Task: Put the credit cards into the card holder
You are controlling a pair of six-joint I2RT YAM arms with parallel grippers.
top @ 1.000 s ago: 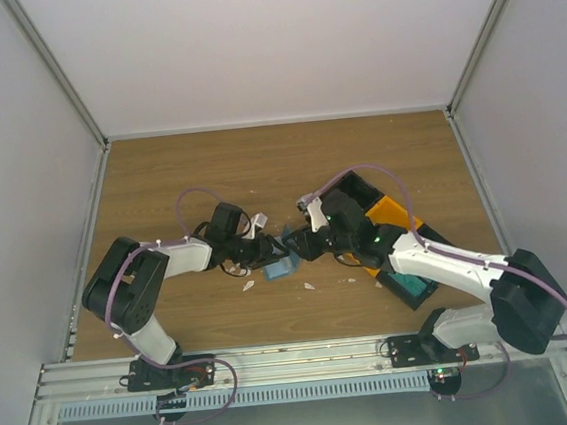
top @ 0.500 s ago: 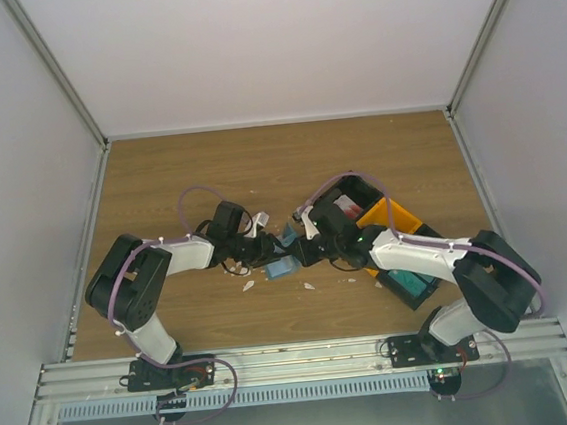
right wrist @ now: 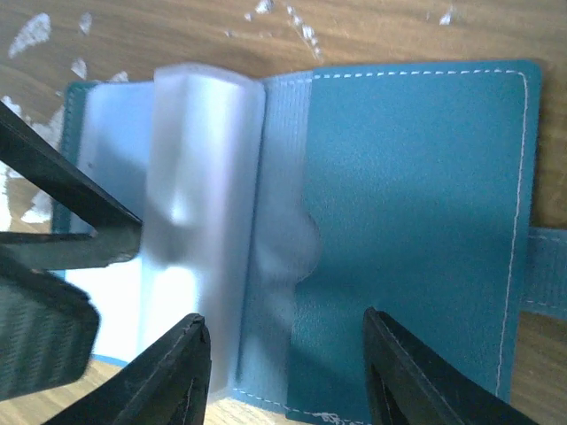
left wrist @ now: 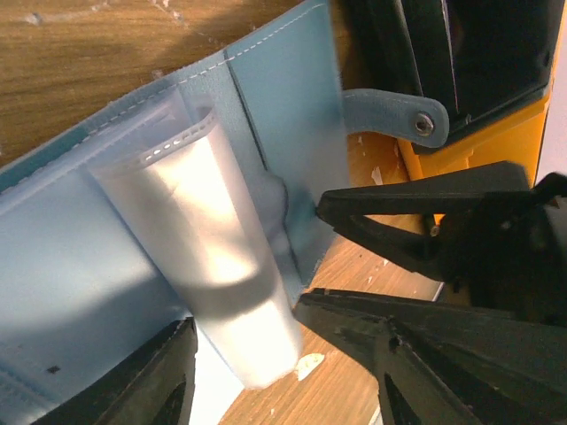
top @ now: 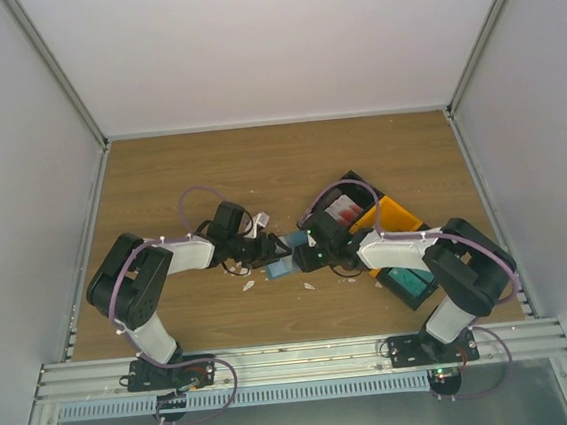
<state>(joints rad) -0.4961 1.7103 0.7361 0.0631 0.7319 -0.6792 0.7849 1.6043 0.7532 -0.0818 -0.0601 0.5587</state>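
The blue card holder (top: 282, 267) lies open on the table between my two grippers. It shows in the left wrist view (left wrist: 283, 106) and the right wrist view (right wrist: 416, 221), with clear plastic sleeves (right wrist: 199, 177) bulging at its middle. My left gripper (top: 267, 248) is open and its fingers (left wrist: 164, 381) straddle the sleeves' end. My right gripper (top: 304, 254) is open at the opposite edge, one finger (right wrist: 182, 372) over the sleeves and the other over the teal flap. The credit cards (top: 341, 207), white with red patches, lie in a black bin behind the right gripper.
A black bin (top: 353, 179), an orange bin (top: 394, 214) and a teal bin (top: 409, 281) stand in a row at the right. White scraps (top: 249, 285) lie on the wood near the holder. The holder's strap with a snap (left wrist: 390, 111) points toward the orange bin (left wrist: 478, 155).
My right arm has folded back, its elbow drawn toward its base, and its gripper has come down onto the holder. The cards in the black bin are now uncovered. The left arm has stayed still.
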